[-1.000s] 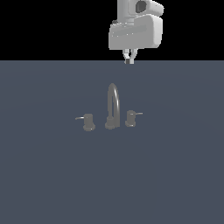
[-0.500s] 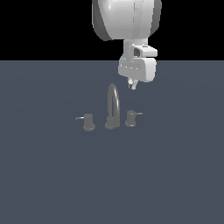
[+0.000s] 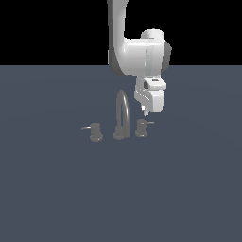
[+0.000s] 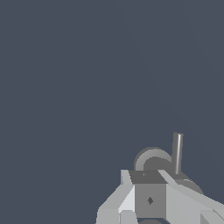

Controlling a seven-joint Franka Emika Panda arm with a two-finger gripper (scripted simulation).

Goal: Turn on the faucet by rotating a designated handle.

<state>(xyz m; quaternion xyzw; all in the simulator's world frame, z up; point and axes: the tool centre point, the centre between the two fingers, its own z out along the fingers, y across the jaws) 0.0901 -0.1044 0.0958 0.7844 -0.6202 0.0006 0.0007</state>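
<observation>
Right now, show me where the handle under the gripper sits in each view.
Exterior view: the handle stands on the exterior view's right of the arched spout, just below the gripper.
Wrist view: the handle shows as a round knob just past the gripper.
Shared landmark: its straight lever.

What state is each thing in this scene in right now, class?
faucet: upright, untouched.
handle: lever out sideways toward the exterior view's right, not gripped.
other knob: untouched, far from the arm.
gripper: just above the handle, holding nothing; jaw spacing unclear.
</observation>
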